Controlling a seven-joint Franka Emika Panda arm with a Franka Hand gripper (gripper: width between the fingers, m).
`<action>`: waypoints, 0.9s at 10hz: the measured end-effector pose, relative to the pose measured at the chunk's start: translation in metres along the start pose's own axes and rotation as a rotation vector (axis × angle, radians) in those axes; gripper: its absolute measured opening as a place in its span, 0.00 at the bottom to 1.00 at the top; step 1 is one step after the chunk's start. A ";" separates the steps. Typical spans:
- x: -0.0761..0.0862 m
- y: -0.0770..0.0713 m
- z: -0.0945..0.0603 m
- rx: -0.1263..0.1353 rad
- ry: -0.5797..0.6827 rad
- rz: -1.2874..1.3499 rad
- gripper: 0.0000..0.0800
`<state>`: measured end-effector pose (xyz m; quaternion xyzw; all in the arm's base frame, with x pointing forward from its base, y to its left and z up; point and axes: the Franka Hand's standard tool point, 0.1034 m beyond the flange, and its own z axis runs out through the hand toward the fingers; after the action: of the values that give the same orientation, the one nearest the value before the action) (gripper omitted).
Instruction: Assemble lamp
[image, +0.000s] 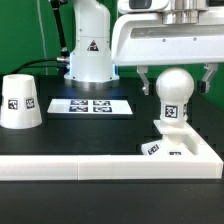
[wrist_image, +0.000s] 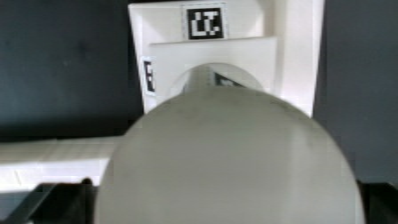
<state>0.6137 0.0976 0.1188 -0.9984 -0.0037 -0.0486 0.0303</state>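
The round white plastic ball bulb (image: 173, 95) stood upright on the flat square white base (image: 180, 149), tucked against the long white L-shaped wall (image: 110, 166). It could have toppled if a finger clipped it on the way up. The gripper (image: 175, 78) stood wide apart around the bulb's top, gripping nothing. The white truncated-cone shade (image: 20, 102) waited well apart, toward the exterior view's left.

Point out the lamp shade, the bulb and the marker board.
lamp shade (image: 20, 102), exterior view, its side wall.
bulb (image: 175, 87), exterior view, its round front.
marker board (image: 90, 105), exterior view, its flat top.
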 end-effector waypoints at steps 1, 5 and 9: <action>0.000 0.000 0.000 0.000 0.000 -0.064 0.87; 0.001 -0.001 -0.001 -0.019 0.012 -0.543 0.87; -0.002 -0.006 0.001 -0.033 -0.009 -0.927 0.87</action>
<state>0.6121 0.1034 0.1182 -0.8920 -0.4488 -0.0529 -0.0104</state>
